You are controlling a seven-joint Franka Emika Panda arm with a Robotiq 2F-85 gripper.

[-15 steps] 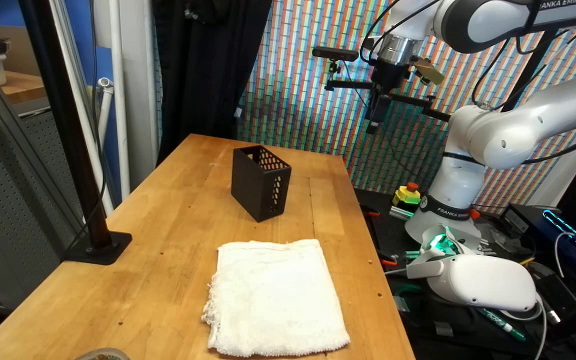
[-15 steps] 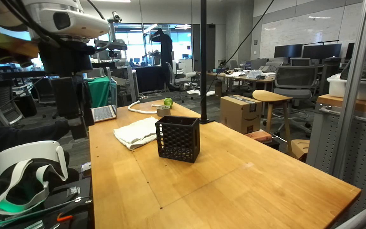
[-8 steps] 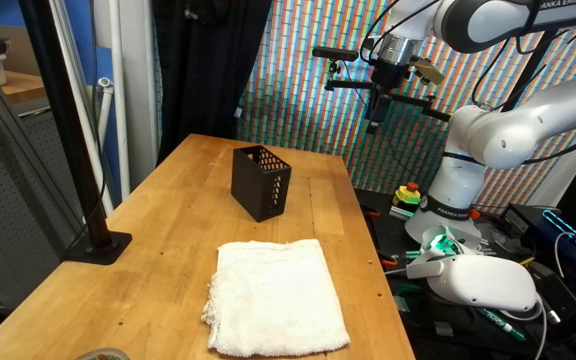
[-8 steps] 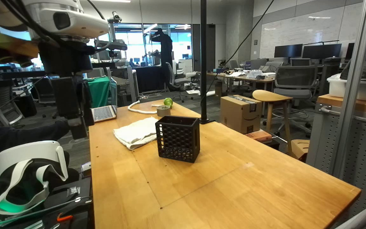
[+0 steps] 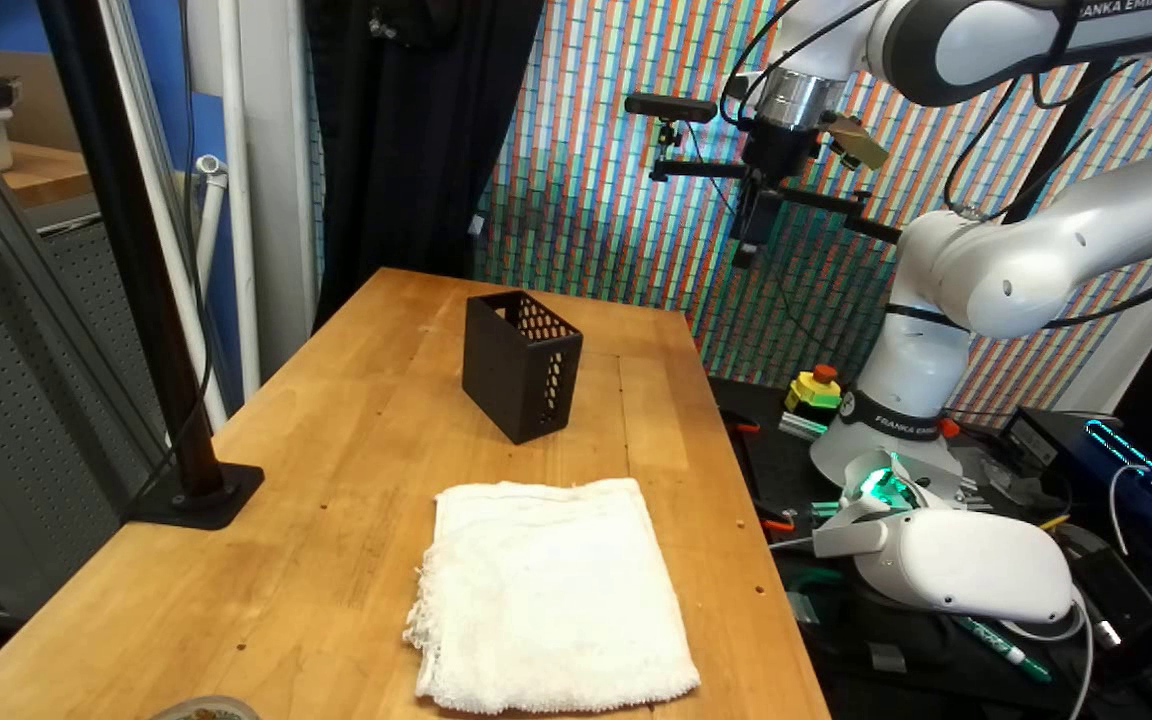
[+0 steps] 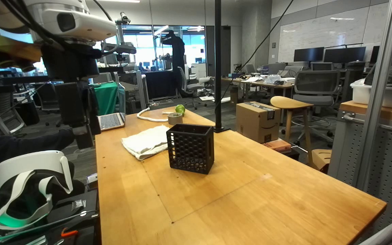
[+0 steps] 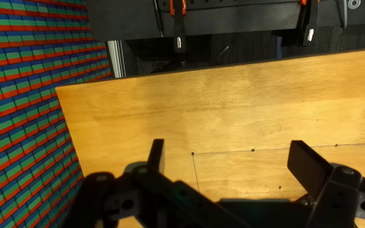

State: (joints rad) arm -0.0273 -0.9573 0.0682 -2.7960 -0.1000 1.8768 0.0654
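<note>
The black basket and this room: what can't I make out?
Black basket: floor mostly hidden by its walls in both exterior views.
Round object: bottom edge cuts it off in an exterior view.
Person: face mostly cut off by the left edge in an exterior view.
Whiteboard: writing too small in an exterior view.

Counted one gripper with two fingers, one black basket, one white cloth and one wooden table. Across both exterior views, tallied one VR headset. In an exterior view, found one emergency-stop button and one green marker; in an exterior view, noted one laptop, one tape roll, one green round thing and one stool. In the wrist view, made out two orange-and-black clamps.
</note>
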